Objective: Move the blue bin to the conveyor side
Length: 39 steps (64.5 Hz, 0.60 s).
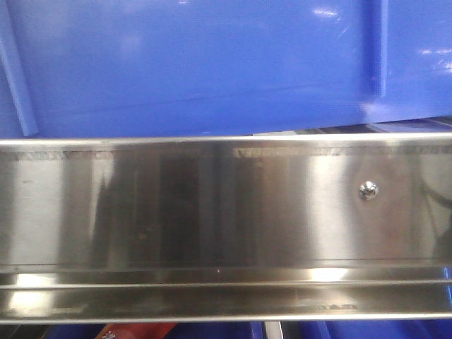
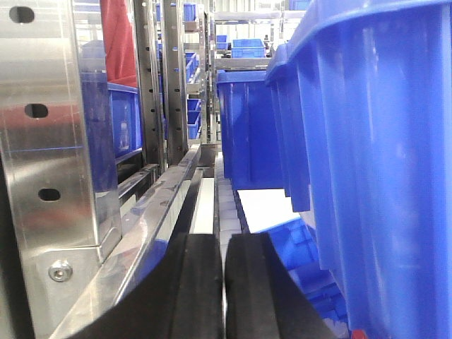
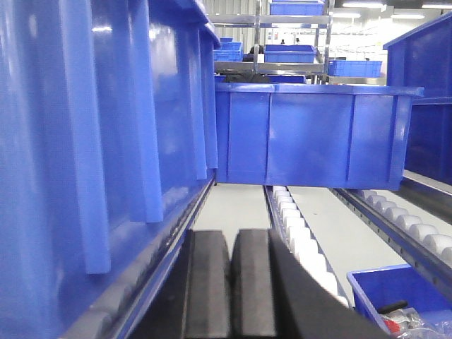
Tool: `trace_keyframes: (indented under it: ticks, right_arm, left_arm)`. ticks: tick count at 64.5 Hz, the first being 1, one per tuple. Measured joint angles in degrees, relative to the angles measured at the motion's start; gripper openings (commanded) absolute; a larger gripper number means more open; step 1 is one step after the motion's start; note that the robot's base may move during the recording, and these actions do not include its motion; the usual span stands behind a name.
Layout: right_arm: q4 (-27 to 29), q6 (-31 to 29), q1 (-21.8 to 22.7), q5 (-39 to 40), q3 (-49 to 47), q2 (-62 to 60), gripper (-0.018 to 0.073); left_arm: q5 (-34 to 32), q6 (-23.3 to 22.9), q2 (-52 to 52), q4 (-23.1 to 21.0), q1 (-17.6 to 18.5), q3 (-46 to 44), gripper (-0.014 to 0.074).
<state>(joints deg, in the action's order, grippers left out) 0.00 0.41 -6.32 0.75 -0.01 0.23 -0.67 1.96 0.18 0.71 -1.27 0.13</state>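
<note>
The blue bin (image 1: 212,63) fills the top of the front view as a glossy ribbed wall just above a steel rail. In the left wrist view the blue bin (image 2: 381,141) rises close on the right of my left gripper (image 2: 224,236), which is shut with nothing between its black pads. In the right wrist view the blue bin (image 3: 85,127) stands close on the left of my right gripper (image 3: 231,233), also shut and empty. Neither gripper touches the bin. The conveyor side is in view in both wrist views.
A shiny stainless rail (image 1: 212,205) with a screw (image 1: 368,189) runs across the front. Another blue crate (image 3: 311,134) sits ahead on white roller tracks (image 3: 296,226). Perforated steel uprights (image 2: 42,141) stand left. A small blue tub (image 3: 402,296) lies lower right.
</note>
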Motion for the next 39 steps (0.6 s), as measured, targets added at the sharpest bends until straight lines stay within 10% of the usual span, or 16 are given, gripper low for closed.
trace_keyframes:
  ticks: [39]
  right_arm:
    - [0.00, 0.00, 0.00, 0.00, 0.00, 0.00, -0.0089]
  left_arm:
    - [0.00, 0.00, 0.00, 0.00, 0.00, 0.00, 0.0011]
